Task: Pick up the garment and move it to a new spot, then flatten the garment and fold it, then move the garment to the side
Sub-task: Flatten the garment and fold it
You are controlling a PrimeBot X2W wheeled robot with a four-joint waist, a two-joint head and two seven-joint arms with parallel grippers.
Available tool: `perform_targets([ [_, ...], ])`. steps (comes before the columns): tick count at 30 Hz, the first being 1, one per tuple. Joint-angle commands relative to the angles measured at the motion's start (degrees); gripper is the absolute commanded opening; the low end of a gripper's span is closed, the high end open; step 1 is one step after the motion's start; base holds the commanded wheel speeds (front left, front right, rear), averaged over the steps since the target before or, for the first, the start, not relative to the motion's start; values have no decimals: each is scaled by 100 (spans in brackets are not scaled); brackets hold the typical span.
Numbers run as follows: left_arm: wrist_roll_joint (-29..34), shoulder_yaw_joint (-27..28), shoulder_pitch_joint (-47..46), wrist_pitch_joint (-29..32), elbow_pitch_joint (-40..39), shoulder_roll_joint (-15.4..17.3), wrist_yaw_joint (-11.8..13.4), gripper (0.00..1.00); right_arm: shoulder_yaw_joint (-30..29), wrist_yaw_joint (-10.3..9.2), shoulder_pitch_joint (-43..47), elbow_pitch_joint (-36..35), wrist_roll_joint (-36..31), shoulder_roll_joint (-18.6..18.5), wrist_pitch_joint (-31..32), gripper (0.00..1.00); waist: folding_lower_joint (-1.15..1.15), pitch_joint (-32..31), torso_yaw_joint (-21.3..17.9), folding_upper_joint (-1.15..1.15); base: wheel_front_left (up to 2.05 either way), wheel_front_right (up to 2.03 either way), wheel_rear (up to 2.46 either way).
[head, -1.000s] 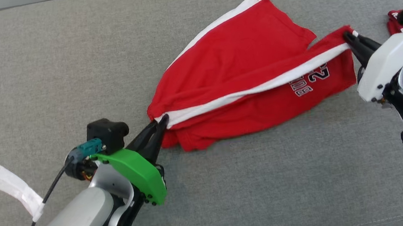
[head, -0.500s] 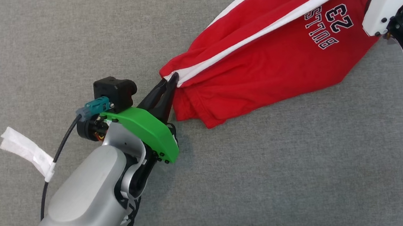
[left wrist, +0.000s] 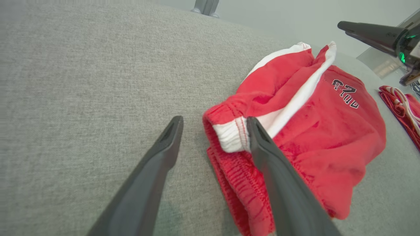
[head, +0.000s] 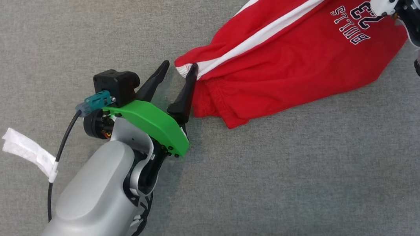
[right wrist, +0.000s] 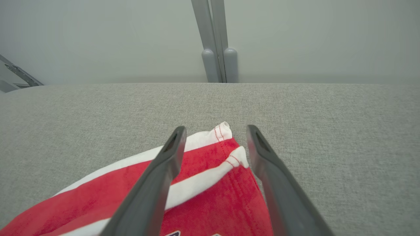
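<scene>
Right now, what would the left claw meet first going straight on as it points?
Probably the waistband corner of the red, white-striped fabric shorts, right at the tips of the open left claw.

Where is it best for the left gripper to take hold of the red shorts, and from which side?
Probably the elastic waistband corner, where the white stripe ends, of the red cloth shorts with white side stripes. It bulges thick above the grey fabric surface and faces the open left gripper, so approach low from the shorts' left end.
</scene>
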Motion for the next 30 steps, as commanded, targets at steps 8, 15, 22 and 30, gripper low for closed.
perform_targets([
  [8, -126, 270, 232, -451, 182, 41, 178, 100, 70, -4, -102, 387, 164, -73, -357, 100, 0, -272, 23, 0, 0, 0, 0],
  [15, 66, 499, 632, -1038, 171, 156, 133, 100, 117, -4, 199, 633, 256, -331, -140, 100, 0, -625, 67, 0, 0, 0, 0],
  [22, 1120, 1944, 1373, -1153, -450, -149, -149, 100, 8, -4, 517, 797, 349, -471, -157, 100, 0, -710, 221, 0, 0, 0, 0],
  [30, 2866, 3513, 2281, -1157, -967, -869, -735, 100, -31, -4, 580, 1014, 319, -585, -233, 100, 0, -566, 381, 0, 0, 0, 0],
])
